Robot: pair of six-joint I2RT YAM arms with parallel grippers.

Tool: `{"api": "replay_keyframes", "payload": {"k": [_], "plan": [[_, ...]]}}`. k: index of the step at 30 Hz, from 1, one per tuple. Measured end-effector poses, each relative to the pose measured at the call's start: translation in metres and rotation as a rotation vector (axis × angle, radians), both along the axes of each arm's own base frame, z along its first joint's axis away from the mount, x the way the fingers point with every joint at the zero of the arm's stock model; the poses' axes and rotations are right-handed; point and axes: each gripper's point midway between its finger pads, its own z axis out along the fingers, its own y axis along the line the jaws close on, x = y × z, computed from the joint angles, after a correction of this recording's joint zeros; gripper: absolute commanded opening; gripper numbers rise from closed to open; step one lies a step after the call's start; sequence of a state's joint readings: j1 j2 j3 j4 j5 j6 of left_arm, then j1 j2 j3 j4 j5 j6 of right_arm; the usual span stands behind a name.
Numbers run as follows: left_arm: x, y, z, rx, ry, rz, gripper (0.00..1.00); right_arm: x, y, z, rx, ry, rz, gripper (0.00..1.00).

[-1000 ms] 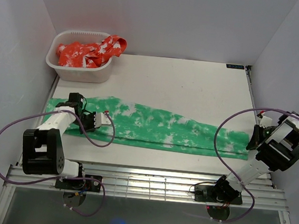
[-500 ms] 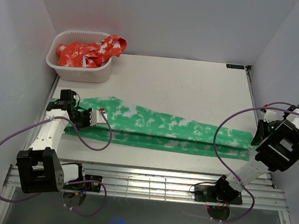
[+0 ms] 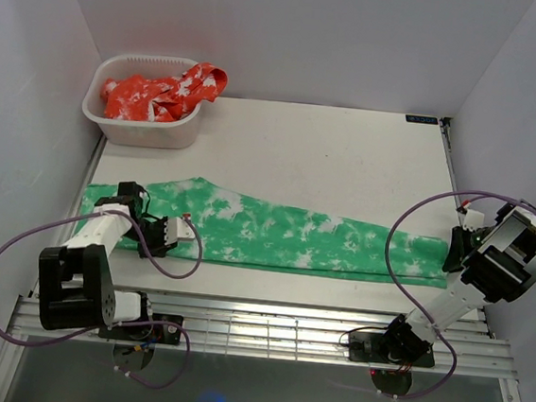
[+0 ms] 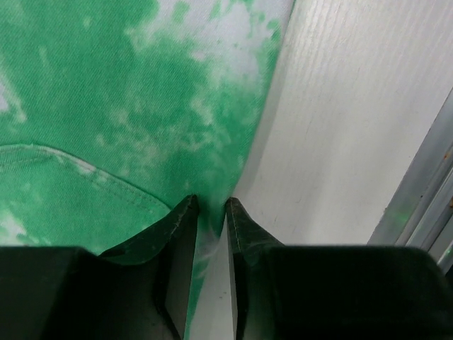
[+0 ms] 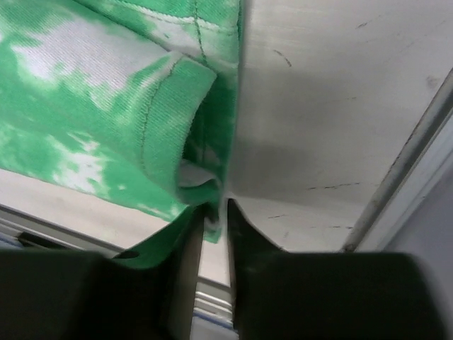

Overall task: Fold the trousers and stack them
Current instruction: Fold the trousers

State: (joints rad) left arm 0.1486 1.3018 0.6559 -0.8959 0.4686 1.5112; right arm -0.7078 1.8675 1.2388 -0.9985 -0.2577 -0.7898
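Between the left gripper (image 4: pixel 211 207) and right gripper (image 5: pixel 216 205), each opening at an end, the trousers (image 3: pixel 293 237) lay flat on the table (image 3: pixel 349 152), suggesting the lengthwise fold was laid.

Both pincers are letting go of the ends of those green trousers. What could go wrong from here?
1. The right pincer grips the trousers only at the very tip of a leg, so the cloth might slip out once lifted.
2. The left pincer is also letting go of a thin edge; if either end shifts, the fold would probably come out crooked.
3. The trousers lie near the front edge of the table, so slack cloth could slide off.
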Motion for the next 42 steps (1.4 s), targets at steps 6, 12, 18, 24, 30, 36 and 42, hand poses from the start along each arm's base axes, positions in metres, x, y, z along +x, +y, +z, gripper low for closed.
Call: {"api": "replay_keyframes", "payload": {"k": [6,12,18,24,30,36,42], "plan": [[0.003,0.006,0.018,0.026,-0.043,0.027,0.61,0.0,-0.011,0.006,-0.058,-0.018,0.037,0.7],[0.039,-0.003,0.094,-0.051,-0.248,0.097,0.67,0.034,-0.024,0.065,-0.138,-0.205,0.061,0.65],[0.06,-0.024,0.113,-0.24,-0.192,0.287,0.7,0.07,0.0,0.093,-0.123,-0.335,0.109,0.4],[0.076,-0.03,0.085,-0.34,-0.021,0.516,0.7,0.081,0.051,0.063,-0.006,-0.301,0.137,0.4],[0.067,-0.027,0.051,-0.32,0.091,0.63,0.7,0.064,0.059,0.031,0.02,-0.211,0.115,0.47],[0.047,-0.019,0.024,-0.24,0.134,0.647,0.68,0.061,0.044,0.028,-0.062,-0.2,0.177,0.15],[0.041,-0.013,0.016,-0.195,0.133,0.637,0.68,0.047,0.041,0.02,-0.078,-0.158,0.251,0.08]]}}
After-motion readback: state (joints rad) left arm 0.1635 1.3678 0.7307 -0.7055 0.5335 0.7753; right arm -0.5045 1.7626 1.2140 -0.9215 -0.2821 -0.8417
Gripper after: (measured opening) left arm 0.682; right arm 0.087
